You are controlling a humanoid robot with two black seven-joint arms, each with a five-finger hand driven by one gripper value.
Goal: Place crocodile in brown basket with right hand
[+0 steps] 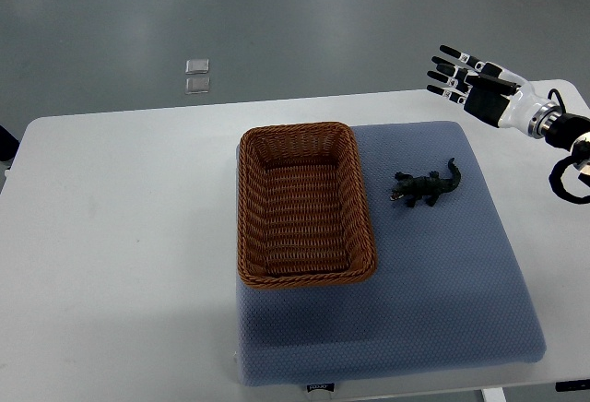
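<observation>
- One blue pad (415, 310) covers the near right part of the white surface (111, 236).
- Basket (244, 218), brown wicker, sits on the pad's left side.
- Crocodile (424, 185) lies flat on the pad just right of the basket, not touching it, with its head toward the basket and its tail toward the far right.
- Right hand (479, 84) hovers past the pad's far right corner, well apart from the crocodile, its fingers (452, 52) spread and holding nothing.
</observation>
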